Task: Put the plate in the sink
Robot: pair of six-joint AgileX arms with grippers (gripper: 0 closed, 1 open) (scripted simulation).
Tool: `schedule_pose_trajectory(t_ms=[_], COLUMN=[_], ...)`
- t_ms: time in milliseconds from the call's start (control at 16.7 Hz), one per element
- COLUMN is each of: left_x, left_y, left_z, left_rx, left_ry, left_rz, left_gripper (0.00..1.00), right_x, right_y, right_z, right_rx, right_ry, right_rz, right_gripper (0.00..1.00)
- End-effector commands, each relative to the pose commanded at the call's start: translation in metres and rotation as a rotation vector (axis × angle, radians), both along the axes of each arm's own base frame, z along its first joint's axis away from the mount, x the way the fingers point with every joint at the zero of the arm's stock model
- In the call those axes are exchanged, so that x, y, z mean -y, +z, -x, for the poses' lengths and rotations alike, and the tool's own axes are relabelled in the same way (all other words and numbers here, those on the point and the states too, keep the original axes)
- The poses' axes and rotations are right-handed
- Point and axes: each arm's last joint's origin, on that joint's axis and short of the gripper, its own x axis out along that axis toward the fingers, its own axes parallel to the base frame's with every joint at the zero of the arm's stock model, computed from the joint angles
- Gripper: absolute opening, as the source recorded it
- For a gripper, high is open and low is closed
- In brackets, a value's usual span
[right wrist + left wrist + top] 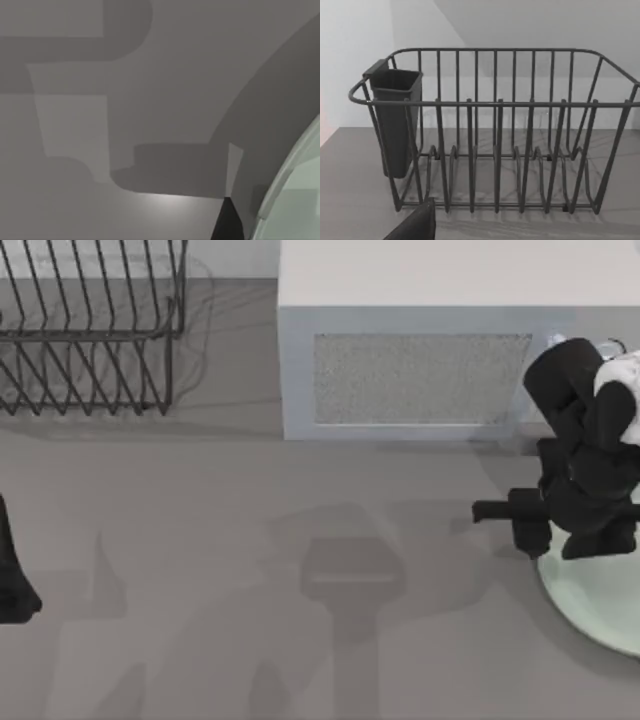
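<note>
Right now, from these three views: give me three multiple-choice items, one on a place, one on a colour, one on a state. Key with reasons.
1. Where does the plate lie on the table?
A. at the top view's right edge, before the microwave
B. inside the dish rack
C. at the top view's left edge

2. What colour is the plate?
A. black
B. pale mint green
C. red

3. What does the dish rack hold between its wires?
A. a stack of plates
B. nothing in its plate slots; only a dark cup hangs on its end
C. the microwave

Key: 1 A, the top view shows it at the right edge, under the right arm. 2 B, its pale green rim shows in the top and right wrist views. 3 B, the left wrist view shows bare slots and the cup. The left arm sits at the left edge.
</note>
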Motion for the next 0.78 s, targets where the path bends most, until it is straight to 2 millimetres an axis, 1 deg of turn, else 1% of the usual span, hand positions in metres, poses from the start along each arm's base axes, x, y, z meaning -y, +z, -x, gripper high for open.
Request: schedule_pose_trajectory(t_ms=[240,300,420,600,660,780], left_x=[0.000,0.000,0.000,0.000,0.000,0.000], left_y=[0.000,0.000,0.000,0.000,0.000,0.000], left_z=[0.000,0.000,0.000,0.000,0.000,0.000], left_rx=[0.000,0.000,0.000,0.000,0.000,0.000], left_ry=[0.000,0.000,0.000,0.000,0.000,0.000], left_rz=[0.000,0.000,0.000,0.000,0.000,0.000], left_gripper=[1.00,1.00,1.00,1.00,1.00,1.00], right_x=[0.000,0.001,-0.002,-0.019,-0.026,-0.039], right_y=[0.000,0.026,0.027,0.036,0.043,0.067], right_z=[0.000,-0.007,-0.007,-0.007,-0.008,-0.011], right_rx=[0.000,0.091,0.084,0.047,0.033,0.003], right_ry=[0.000,-0.010,0.004,0.080,0.109,0.161], right_rz=[0.000,-0.031,-0.024,0.011,0.024,0.050], right_gripper=[0.00,0.00,0.00,0.00,0.00,0.00])
